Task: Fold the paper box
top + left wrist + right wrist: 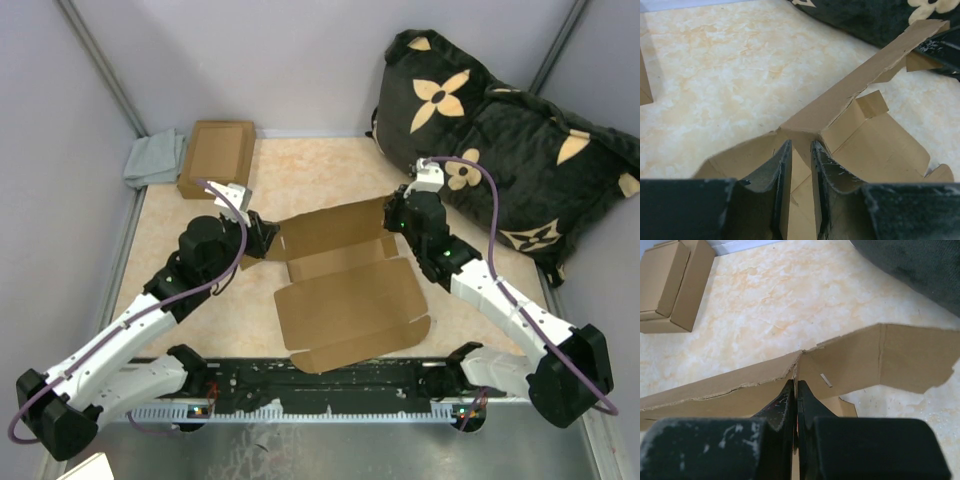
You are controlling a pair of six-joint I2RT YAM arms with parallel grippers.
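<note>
The mottled beige surface point(320, 175) carries the opened paper box point(345, 300) at its centre. A smaller cardboard box point(216, 158) and a grey cloth point(155, 160) lie at 11 o'clock, a black cushion point(500, 150) at 2 o'clock.

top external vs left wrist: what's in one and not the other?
Top external only: a crumpled grey cloth, the whole tan cardboard paper box. Left wrist only: a small raised tab. Both: the two grippers, the box, the black flower-patterned cushion, the beige marbled tabletop.
</note>
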